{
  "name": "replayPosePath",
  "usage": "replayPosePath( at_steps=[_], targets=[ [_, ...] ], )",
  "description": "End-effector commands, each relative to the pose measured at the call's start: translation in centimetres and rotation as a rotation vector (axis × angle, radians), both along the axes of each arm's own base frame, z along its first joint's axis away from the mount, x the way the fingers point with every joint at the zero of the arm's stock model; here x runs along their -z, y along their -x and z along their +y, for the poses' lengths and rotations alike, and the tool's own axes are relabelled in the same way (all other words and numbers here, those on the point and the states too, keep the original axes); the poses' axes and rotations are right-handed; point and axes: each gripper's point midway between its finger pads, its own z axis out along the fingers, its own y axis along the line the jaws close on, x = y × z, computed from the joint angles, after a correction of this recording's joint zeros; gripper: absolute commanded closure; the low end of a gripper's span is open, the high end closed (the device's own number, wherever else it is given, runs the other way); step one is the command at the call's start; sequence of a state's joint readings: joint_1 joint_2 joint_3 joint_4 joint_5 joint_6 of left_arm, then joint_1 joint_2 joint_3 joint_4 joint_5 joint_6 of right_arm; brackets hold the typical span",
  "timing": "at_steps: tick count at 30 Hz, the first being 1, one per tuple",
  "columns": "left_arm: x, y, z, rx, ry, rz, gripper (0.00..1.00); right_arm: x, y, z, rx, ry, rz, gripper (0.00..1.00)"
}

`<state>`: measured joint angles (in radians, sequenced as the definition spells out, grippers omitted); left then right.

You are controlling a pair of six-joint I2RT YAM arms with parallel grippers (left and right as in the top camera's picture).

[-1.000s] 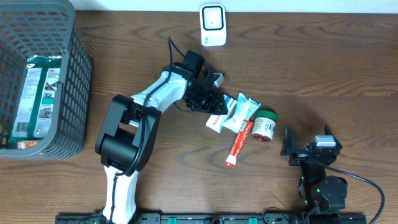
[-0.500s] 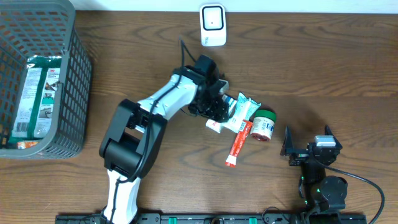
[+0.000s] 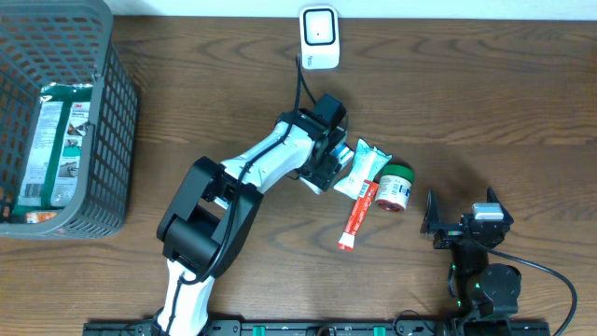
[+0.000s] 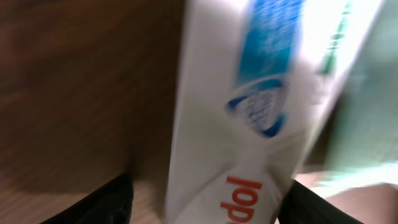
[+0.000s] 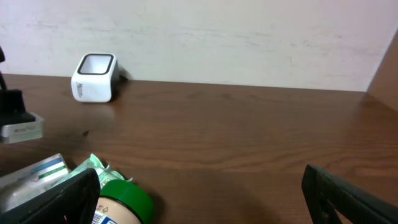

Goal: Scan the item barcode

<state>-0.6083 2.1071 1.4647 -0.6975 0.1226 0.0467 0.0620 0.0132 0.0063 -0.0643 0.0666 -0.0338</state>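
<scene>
straddling the white box [image 4: 211,124], jaws of the left gripper [image 3: 326,168] seem apart.

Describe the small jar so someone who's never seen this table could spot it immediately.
Start at the white scanner on the table's far edge, then look toward the near edge and slightly right to the pile of packages. The jar lies at the pile's right end, the only round item, with a green cap.

Left wrist view: white box [image 4: 208,106] blurred, red lettering cut by bottom edge. Overhead: basket [image 3: 117,140] cropped left.
</scene>
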Motion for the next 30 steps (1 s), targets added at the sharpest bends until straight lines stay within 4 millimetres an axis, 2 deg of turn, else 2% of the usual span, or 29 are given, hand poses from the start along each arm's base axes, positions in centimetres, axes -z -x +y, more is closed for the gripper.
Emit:
replayPosePath(
  at_steps=[1,4,7,11,18,27,30],
  targets=[
    [2.9,0.3,4.3,-0.043,-0.167,0.013,0.29,0.1,0.0,0.1,-0.003,0.006,0.005,0.01],
    [2.9,0.2,4.6,-0.068,-0.164,0.016,0.33,0.1,0.0,0.1,-0.003,0.006,0.005,0.01],
    [2.9,0.6,3.9,-0.062,-0.124,0.044,0.37,0.1,0.0,0.1,-0.003,0.006,0.005,0.01],
    [2.9,0.9,3.5,-0.059,-0.099,0.060,0.46,0.1,0.0,0.1,-0.003,0.006,0.005,0.01],
    [2.5,1.0,3.5,-0.060,-0.100,0.061,0.47,0.1,0.0,0.1,-0.003,0.006,0.005,0.01],
    [-0.7,0.7,2.2,-0.062,0.014,0.044,0.47,0.1,0.0,0.1,-0.003,0.006,0.005,0.01],
    [-1.8,0.6,1.9,-0.075,0.083,0.061,0.52,0.1,0.0,0.1,-0.003,0.006,0.005,0.01]
  ],
)
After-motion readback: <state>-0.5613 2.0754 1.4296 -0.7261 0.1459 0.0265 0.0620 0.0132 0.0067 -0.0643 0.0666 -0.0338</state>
